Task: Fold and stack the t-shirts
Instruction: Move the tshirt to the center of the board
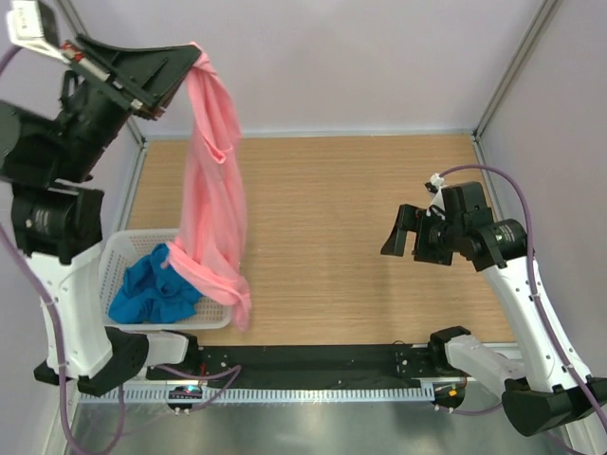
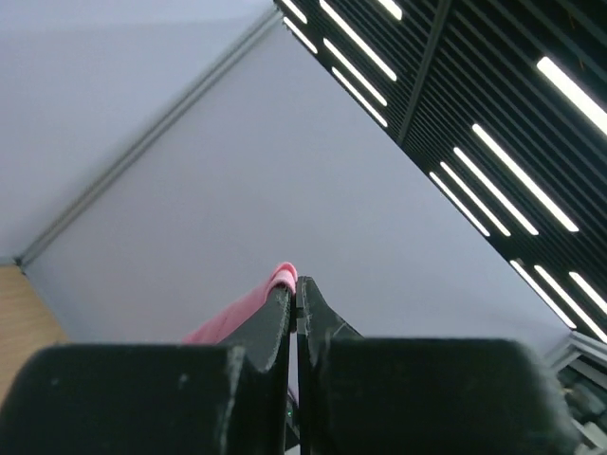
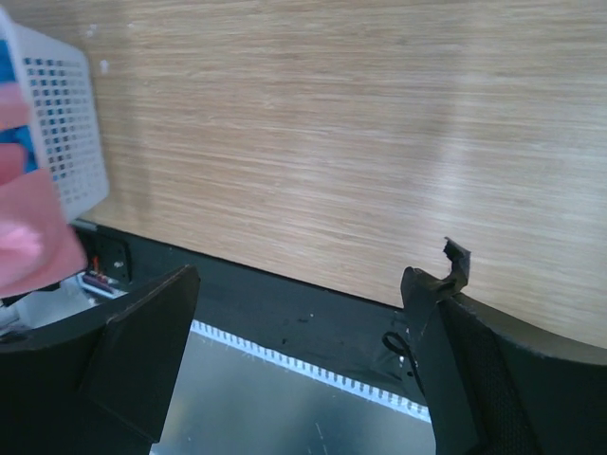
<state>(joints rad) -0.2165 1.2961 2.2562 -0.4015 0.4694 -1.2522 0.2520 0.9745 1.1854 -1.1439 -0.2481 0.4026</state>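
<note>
The soft salmon pink fabric t-shirt (image 1: 213,190) hangs limp from the left gripper (image 1: 194,59), which is pinching its top. Its tail trails over the white perforated plastic basket (image 1: 116,256), where the bright blue crumpled t-shirt (image 1: 152,289) lies. The right gripper (image 1: 406,232) stands spread wide, empty. The shirt looks light and floppy; I'd take a hanging corner. No writing is legible

Bright, even light fills the overhead view, leaving only faint soft shadows on the pale wooden table (image 1: 360,218). In the left wrist view white ceiling light strips (image 2: 496,190) glare, while the black left claw (image 2: 296,289) looms dark and soft-edged. The salmon pink fabric t-shirt (image 3: 28,237) is a blur at the right wrist view's left edge.
</note>
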